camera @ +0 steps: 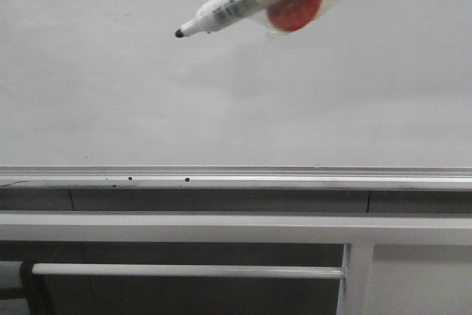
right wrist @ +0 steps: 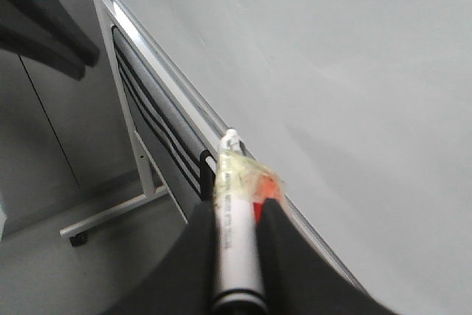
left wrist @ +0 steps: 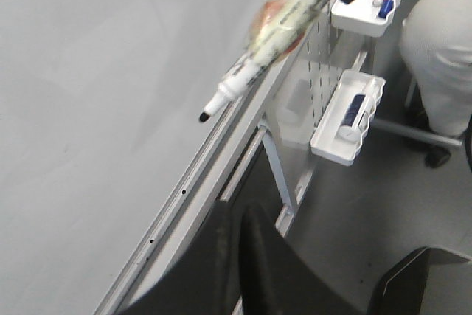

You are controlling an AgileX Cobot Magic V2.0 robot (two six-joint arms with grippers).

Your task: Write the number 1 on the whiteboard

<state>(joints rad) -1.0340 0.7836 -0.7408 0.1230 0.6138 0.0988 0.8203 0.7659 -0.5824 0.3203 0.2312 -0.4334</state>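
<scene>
The whiteboard fills the front view, plain white, with a silver rail along its lower edge. No marker stroke shows on it. A white marker pen with a black tip and a red disc taped to it comes in from the top right, tip pointing left and slightly down in front of the upper board. My right gripper is shut on the marker pen. My left gripper is shut and empty, low beside the board's rail. The marker pen also shows in the left wrist view.
Grey metal bars and panels lie below the board. White trays with pens hang on a perforated panel at the board's side. A person in light trousers stands there. The board's wheeled stand leg rests on the floor.
</scene>
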